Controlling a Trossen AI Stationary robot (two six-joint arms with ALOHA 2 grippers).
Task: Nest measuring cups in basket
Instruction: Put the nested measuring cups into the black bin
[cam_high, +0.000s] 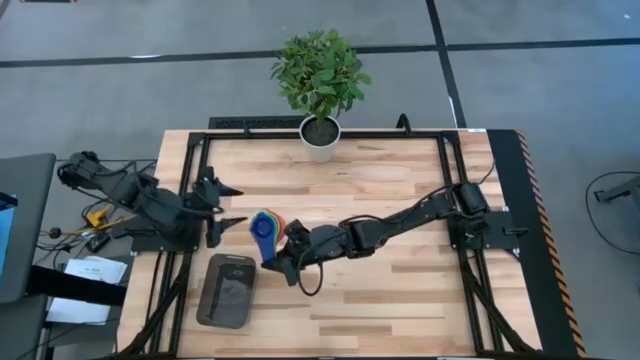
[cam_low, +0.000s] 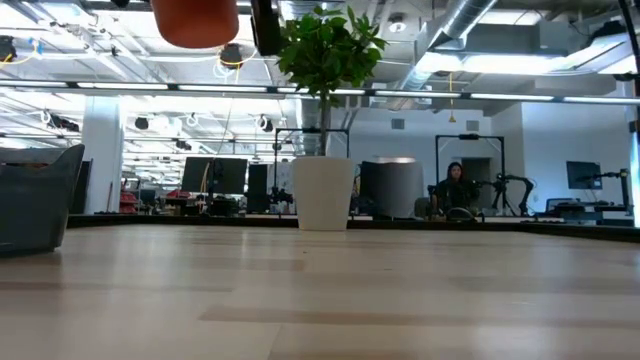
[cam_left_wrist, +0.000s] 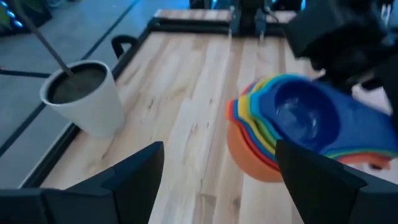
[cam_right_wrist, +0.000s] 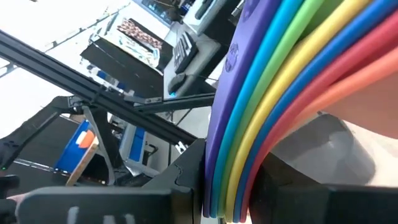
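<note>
The measuring cups (cam_high: 266, 231) are nested in one rainbow stack, a blue cup on top and an orange one at the bottom (cam_low: 195, 20), held in the air left of the table's middle. My right gripper (cam_high: 285, 251) is shut on the stack's handles. My left gripper (cam_high: 232, 205) waits open just left of the stack, and its wrist view shows the cups (cam_left_wrist: 286, 124) ahead of the open fingers (cam_left_wrist: 217, 180). The basket (cam_high: 227, 290), a dark grey tray, lies flat on the table, nearer than the stack and to its left. My right gripper pinches the stacked flat handles (cam_right_wrist: 249, 155) between its two fingers, coming from the table's right, roughly level. The handles lie in layers across the fingers. The stack is lifted clear of the table, bowls opening upward and pointing toward the left arm.
A white plant pot (cam_high: 320, 138) with a leafy plant stands at the far edge, middle. Black frame rails (cam_high: 200, 150) run along the table's left, right and far sides. Bare wood lies right of and nearer than the right arm (cam_high: 400, 215).
</note>
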